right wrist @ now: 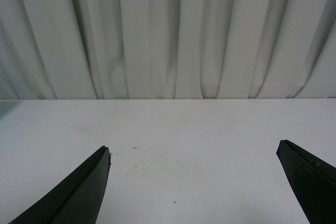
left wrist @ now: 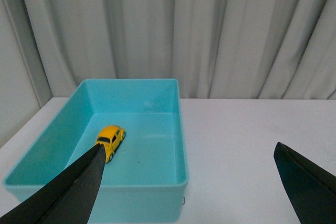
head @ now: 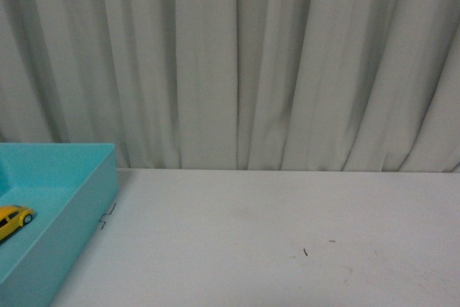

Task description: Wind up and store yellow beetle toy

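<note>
Left gripper fingers spread wide, holding nothing; right gripper fingers likewise apart, over bare white table. One glossy, rounded yellow beetle sits inside one teal rectangular bin, smooth plastic walls. Pleated grey curtain behind.

Pleated grey-white curtain, white table, dim light

yellow beetle toy, turquoise bin, white table, pale grey curtain.
</note>
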Action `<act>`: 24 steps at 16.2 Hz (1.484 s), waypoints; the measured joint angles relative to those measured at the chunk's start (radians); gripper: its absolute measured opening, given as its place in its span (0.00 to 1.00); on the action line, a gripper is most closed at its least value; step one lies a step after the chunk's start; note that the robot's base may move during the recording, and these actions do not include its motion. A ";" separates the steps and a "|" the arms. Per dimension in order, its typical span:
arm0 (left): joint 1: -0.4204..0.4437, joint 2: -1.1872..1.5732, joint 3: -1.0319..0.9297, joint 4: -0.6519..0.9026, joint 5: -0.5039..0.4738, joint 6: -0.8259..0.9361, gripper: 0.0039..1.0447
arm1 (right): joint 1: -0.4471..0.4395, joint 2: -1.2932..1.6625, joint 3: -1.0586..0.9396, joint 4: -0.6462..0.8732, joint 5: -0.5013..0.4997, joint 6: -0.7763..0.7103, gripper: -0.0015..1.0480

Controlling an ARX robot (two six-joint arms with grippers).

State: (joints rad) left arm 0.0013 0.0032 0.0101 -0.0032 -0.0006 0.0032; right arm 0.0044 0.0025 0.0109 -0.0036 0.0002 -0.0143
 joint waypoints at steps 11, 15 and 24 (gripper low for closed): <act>0.000 0.000 0.000 0.000 0.000 0.000 0.94 | 0.000 0.000 0.000 0.000 0.000 0.000 0.94; 0.000 0.000 0.000 0.000 0.000 0.000 0.94 | 0.000 0.000 0.000 0.000 0.000 0.000 0.94; 0.000 0.000 0.000 0.002 0.000 0.000 0.94 | 0.000 0.000 0.000 0.002 0.000 0.000 0.94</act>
State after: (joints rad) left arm 0.0013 0.0029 0.0097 -0.0017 -0.0010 0.0032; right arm 0.0044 0.0025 0.0109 -0.0013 0.0006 -0.0143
